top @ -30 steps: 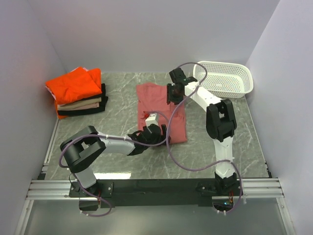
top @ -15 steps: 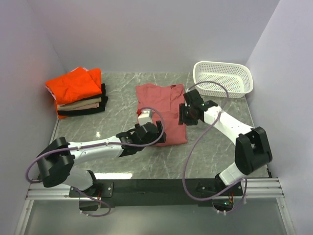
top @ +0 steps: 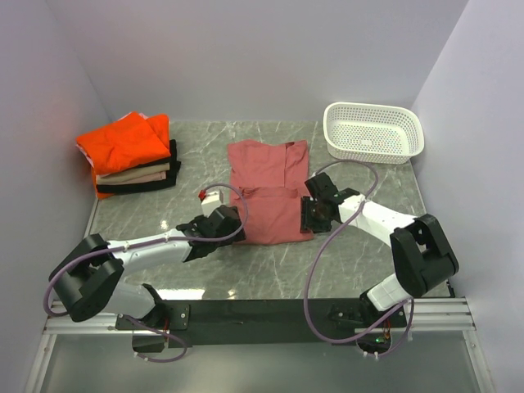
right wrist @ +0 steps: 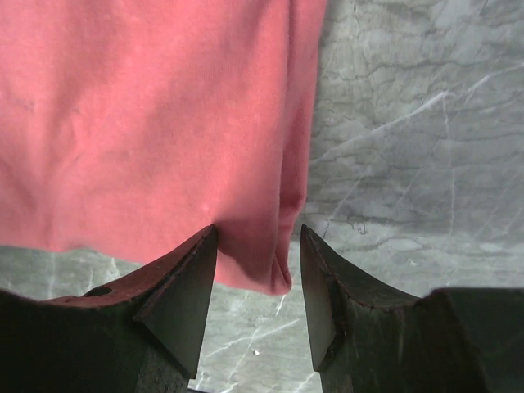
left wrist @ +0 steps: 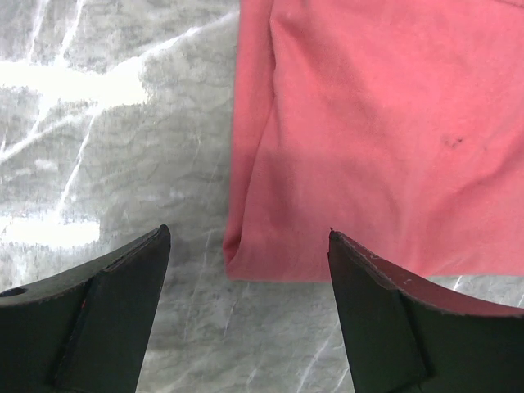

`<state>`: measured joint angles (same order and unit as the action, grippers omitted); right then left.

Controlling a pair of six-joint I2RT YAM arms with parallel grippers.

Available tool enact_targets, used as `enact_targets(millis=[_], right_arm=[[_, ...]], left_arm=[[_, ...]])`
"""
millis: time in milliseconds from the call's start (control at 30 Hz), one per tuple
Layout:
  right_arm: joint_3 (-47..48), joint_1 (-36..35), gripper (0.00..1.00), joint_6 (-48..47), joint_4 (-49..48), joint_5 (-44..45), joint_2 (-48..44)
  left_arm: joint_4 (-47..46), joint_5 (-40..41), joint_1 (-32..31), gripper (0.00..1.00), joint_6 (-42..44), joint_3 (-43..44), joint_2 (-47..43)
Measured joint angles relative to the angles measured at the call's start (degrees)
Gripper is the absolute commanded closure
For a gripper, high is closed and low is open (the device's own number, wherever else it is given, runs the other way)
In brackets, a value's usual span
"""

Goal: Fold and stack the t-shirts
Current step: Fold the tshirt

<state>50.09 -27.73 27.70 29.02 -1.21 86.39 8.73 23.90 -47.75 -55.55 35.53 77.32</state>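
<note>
Table [top: 246, 274]: grey stone-patterned top with pale veining, glare patches toward the near edge. Basket [top: 375, 153]: white perforated plastic, oblong, upright, standing on the table at the far right corner, close to the right wall [top: 483, 164]. Back wall [top: 246, 57] plain and pale. Metal rail [top: 82, 318] runs along the near edge.

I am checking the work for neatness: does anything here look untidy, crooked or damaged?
The orange shirt on top of the rear-left stack looks bunched and overhangs the shirts under it. The red shirt lies flat but has a small dark speck on it.
</note>
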Motion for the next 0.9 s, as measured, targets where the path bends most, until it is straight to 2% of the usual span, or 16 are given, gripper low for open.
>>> enact_targets(millis=[433,533,633,767,867,900], right_arm=[[-5.9,0.0,0.48,2.1,-4.0,-0.7,-0.8],[-6.9,0.0,0.48,2.6,-5.1,-0.9,-1.5],[-7.7,0.0,0.49,2.9,-5.9,-1.0,-2.1],[-8.3,-0.3,0.56,3.3,-6.5,-1.0,-2.6],[-8.5,-1.0,0.68,3.7,-6.7,-1.2,-2.7],[-8.6,-1.2,0.77,3.9,-6.8,-1.4,-2.7]], left_arm=[[-4.7,-3.3,1.2,0.22,0.3,-3.0,0.9],[-6.1,-3.7,1.2,0.25,0.3,-3.0,1.5],[-7.7,-3.8,1.2,0.36,0.3,-3.0,2.5],[-9.0,-4.2,1.2,0.47,0.2,-3.0,3.5],[-9.6,-4.6,1.2,0.56,0.0,-3.0,4.0],[-9.5,-4.8,1.2,0.59,-0.2,-3.1,4.0]])
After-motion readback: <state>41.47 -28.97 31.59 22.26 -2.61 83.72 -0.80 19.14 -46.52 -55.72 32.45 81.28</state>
